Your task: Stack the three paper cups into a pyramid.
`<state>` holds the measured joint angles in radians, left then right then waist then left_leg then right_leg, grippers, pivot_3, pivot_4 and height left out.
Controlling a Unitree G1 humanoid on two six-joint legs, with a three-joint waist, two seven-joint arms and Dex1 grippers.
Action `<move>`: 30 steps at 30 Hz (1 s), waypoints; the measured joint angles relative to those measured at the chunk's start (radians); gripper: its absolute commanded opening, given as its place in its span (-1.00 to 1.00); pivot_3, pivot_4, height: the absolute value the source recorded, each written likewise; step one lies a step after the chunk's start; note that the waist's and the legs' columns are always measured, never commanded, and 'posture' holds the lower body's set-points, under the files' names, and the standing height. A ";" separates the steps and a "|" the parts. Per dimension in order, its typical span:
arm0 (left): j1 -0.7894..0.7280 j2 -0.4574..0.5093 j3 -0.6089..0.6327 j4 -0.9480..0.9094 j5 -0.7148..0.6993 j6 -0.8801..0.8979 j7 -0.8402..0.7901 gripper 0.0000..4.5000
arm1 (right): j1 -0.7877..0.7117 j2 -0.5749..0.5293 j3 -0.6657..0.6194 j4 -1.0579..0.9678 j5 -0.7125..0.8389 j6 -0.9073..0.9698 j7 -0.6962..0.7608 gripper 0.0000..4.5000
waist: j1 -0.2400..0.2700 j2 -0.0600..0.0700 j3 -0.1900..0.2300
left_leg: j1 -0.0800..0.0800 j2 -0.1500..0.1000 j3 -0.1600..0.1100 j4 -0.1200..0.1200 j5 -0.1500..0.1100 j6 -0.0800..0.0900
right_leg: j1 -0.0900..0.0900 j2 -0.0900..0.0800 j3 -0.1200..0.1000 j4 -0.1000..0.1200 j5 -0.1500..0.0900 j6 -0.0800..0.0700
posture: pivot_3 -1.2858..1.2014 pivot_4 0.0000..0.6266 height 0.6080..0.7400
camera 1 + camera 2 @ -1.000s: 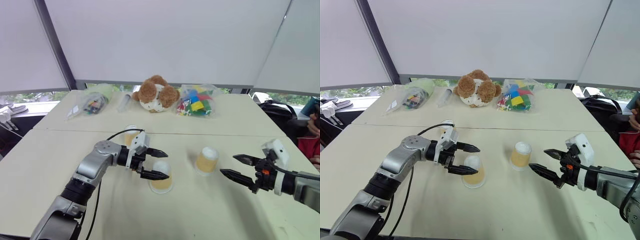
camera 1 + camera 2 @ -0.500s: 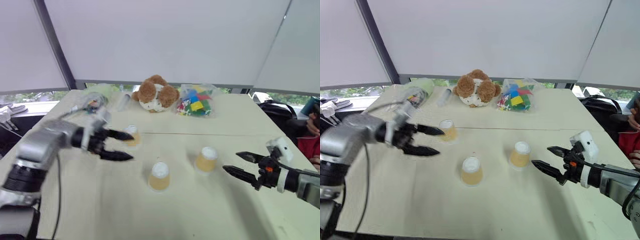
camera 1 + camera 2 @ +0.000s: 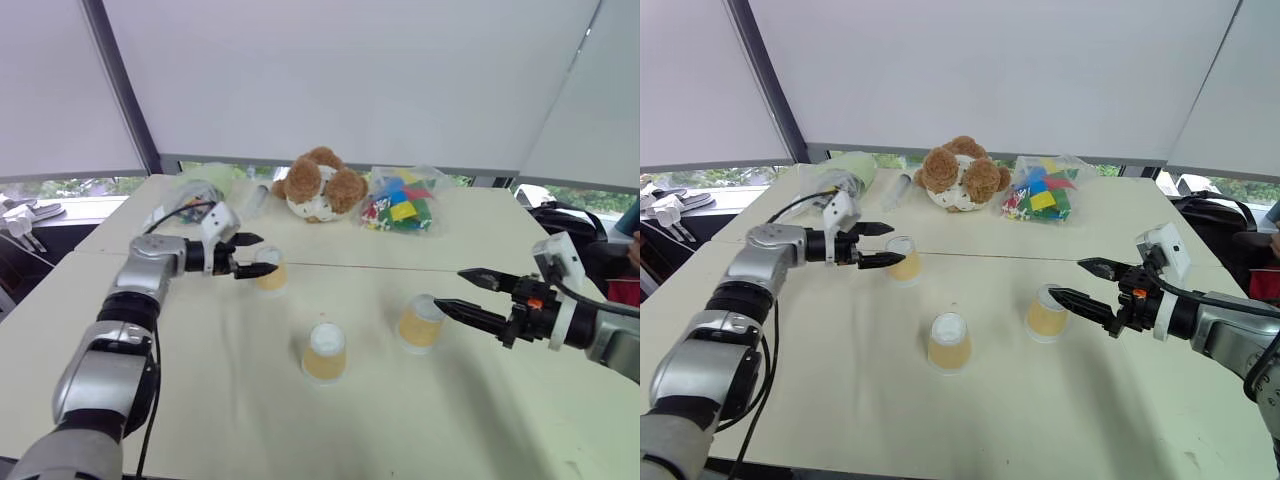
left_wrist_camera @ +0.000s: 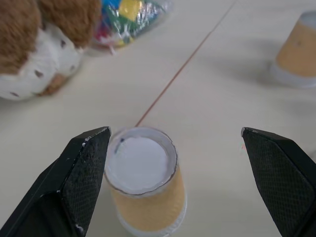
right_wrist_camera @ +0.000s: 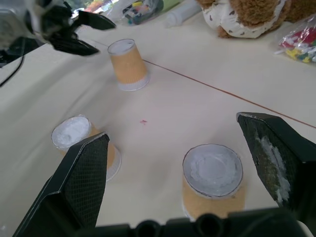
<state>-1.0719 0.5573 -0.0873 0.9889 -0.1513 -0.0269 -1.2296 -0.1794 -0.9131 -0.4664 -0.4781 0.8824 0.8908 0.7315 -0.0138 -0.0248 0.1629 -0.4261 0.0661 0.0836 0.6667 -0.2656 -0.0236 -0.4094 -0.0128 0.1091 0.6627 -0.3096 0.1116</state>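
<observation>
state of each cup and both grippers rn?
far cup: upside down, alone, just beyond the open fingertips of the left gripper, not gripped
near cup: upside down, alone, free
right cup: upside down, alone, free
right gripper: open, beside right cup, holding nothing
pyramid: not started

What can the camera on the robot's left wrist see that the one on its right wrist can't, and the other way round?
Left wrist view alone: the left tool's own two open fingers up close, one finger beside the far cup.

Right wrist view alone: the middle cup, the right tool's open fingers beside the right cup, and the left tool seen from across the table.

Both: the far cup, the right cup, the teddy bear, the bag of coloured blocks and the table's seam.
</observation>
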 measured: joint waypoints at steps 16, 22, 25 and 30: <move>-0.072 -0.070 0.064 0.190 0.063 -0.132 0.141 0.94 | 0.050 0.002 -0.012 -0.017 0.006 -0.005 -0.029 1.00 | 0.003 0.000 0.000 | 0.000 0.000 -0.002 0.002 0.000 0.000 | 0.001 0.000 -0.002 0.002 0.000 0.000 | 0.03 -0.52 1.00; -0.075 -0.091 0.064 0.235 0.099 -0.131 0.190 0.94 | 0.052 0.004 -0.009 -0.017 0.005 -0.016 -0.032 1.00 | 0.002 0.000 0.000 | 0.000 0.000 -0.002 0.002 0.000 -0.001 | 0.001 0.000 -0.002 0.002 0.000 0.000 | 0.03 -0.52 1.00; -0.075 -0.099 0.064 0.239 0.105 -0.131 0.190 0.94 | 0.055 0.005 -0.009 -0.017 0.005 -0.024 -0.036 1.00 | 0.003 0.000 0.000 | 0.000 0.000 -0.002 0.002 0.000 -0.001 | 0.002 0.000 -0.002 0.002 0.000 0.000 | 0.03 -0.52 1.00; -0.075 -0.121 0.065 0.250 0.121 -0.133 0.196 0.12 | 0.063 0.006 -0.009 -0.017 0.005 -0.025 -0.042 1.00 | 0.003 0.000 0.000 | 0.000 0.000 -0.002 0.002 0.001 -0.001 | 0.002 0.000 -0.002 0.002 0.000 0.000 | 0.03 -0.52 1.00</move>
<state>-1.1468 0.4366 -0.0226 1.2385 -0.0298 -0.1598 -1.0337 -0.1162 -0.9071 -0.4751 -0.4951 0.8871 0.8656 0.6898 -0.0109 -0.0248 0.1628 -0.4258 0.0658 0.0817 0.6683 -0.2650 -0.0244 -0.4077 -0.0127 0.1074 0.6646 -0.3094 0.1119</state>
